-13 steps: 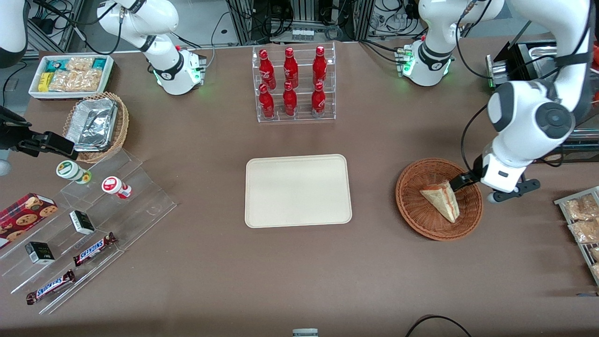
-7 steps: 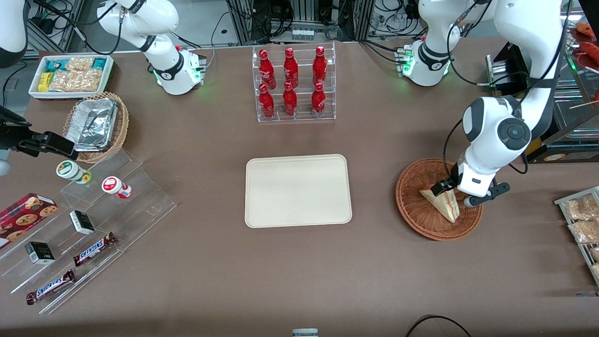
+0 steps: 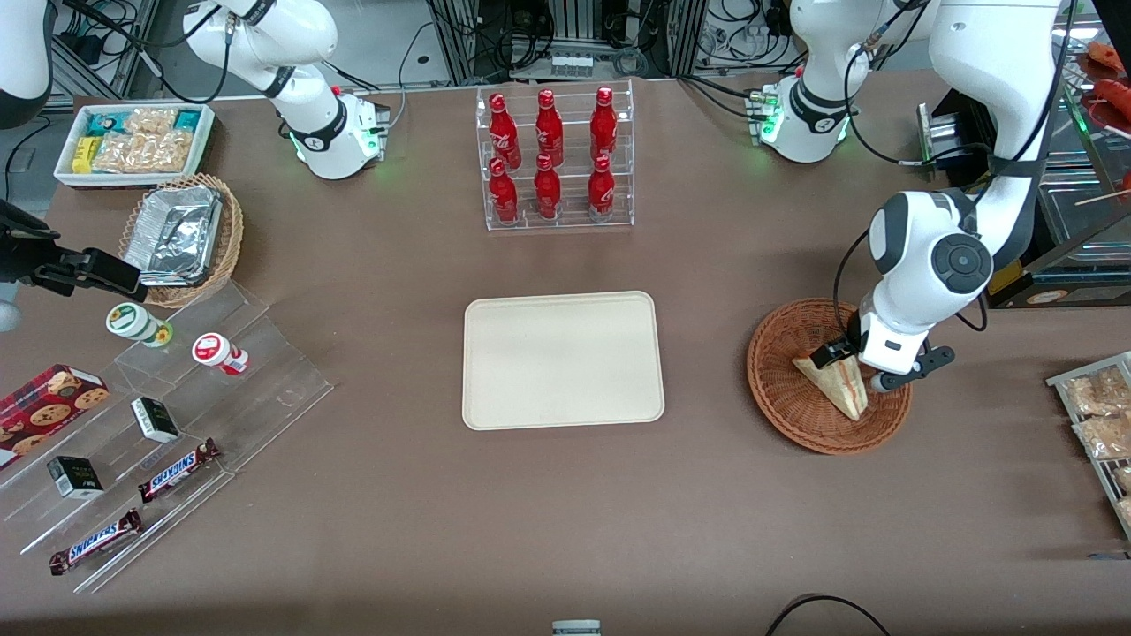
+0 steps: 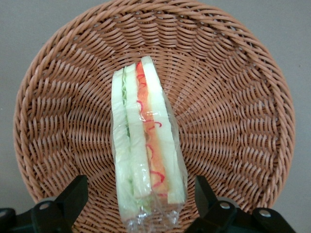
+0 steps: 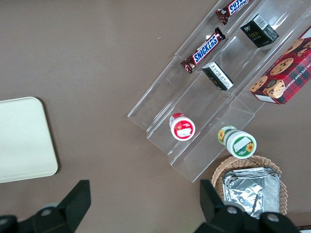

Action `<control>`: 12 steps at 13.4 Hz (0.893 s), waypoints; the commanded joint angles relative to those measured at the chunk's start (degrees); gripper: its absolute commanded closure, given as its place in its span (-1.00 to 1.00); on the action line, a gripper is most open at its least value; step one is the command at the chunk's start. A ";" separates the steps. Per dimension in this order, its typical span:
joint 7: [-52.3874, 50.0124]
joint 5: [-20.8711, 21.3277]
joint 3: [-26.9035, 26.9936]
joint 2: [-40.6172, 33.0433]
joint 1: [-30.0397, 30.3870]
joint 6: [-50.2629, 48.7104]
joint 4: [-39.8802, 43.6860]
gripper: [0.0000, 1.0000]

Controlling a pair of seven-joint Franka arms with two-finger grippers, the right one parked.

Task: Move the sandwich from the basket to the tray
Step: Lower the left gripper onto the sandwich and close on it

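The gripper point(image 3: 850, 364) is positioned low over the basket point(image 3: 786, 402) at the right of the front view, its fingers point(image 4: 73, 194) spread on either side of the sandwich point(image 3: 835, 384) and not yet pressed against it. The sandwich stands on edge in the basket.

Probable faults: the slick clear wrap may be pinched alone, letting the wedge slip out on lifting; excessive closing force may crush the soft bread; a fingertip may catch the wicker weave.

The sandwich is seen as pale bread layers with green and red filling along the cut edge. The tray point(image 3: 495, 406), at frame centre, is well apart.
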 commanded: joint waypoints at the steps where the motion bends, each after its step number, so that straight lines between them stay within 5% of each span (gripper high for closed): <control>1: -2.33 0.17 0.11 2.03 -0.13 2.99 -0.12 -0.13; 3: -2.86 0.17 0.11 2.56 -0.13 3.08 0.32 0.87; 4: -2.78 0.17 0.11 2.48 -0.13 2.91 0.76 1.00; 7: -2.69 0.17 0.20 0.21 -0.13 0.55 1.64 1.00; 12: -2.69 2.28 -0.59 -4.55 -3.45 -23.33 15.31 1.00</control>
